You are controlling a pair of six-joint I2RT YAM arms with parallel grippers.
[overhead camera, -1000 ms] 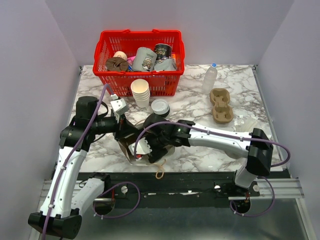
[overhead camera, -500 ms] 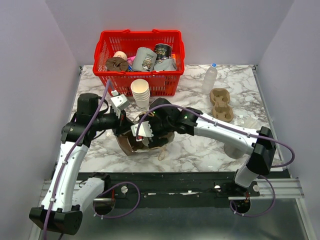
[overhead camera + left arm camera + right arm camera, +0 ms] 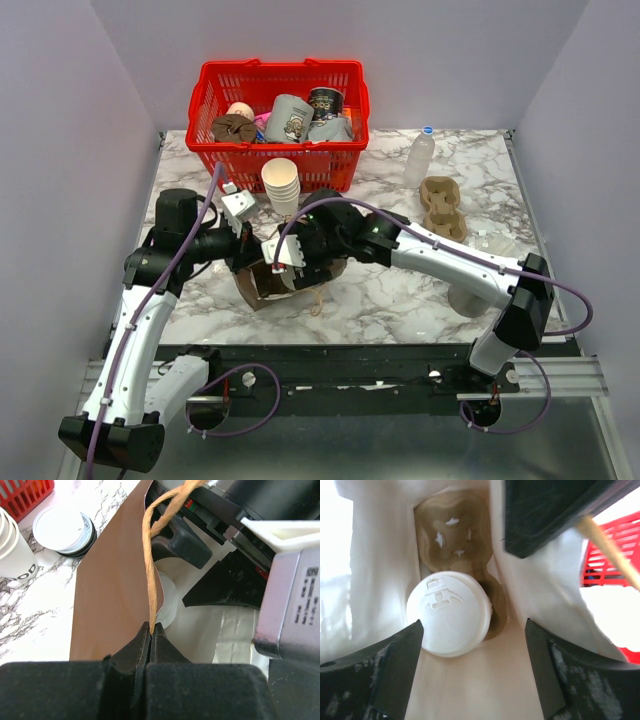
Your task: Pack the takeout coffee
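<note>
L tool (image 3: 151, 630) pinched shut on paper bag (image 3: 112, 590) rim at twine handle (image 3: 148, 555). R tool (image 3: 475, 665) spread wide inside bag, just above lidded coffee cup (image 3: 449, 612) in carrier (image 3: 452, 535).

Bright even overhead light, soft shadows, top view sharp, right wrist view blown white at ten and three o'clock, foreground blurred.

Counted on the marble table (image 3: 380, 305): one red plastic basket (image 3: 205, 100) at upper centre, one stack of cream paper cups (image 3: 282, 185), one clear plastic bottle (image 3: 420, 157), one brown paper bag (image 3: 262, 285), two brown moulded-pulp cup carriers, one at right (image 3: 443, 210), one inside the bag (image 3: 452, 535), one white lidded paper cup (image 3: 449, 612), and my two white-and-black arms (image 3: 135, 330).
</note>
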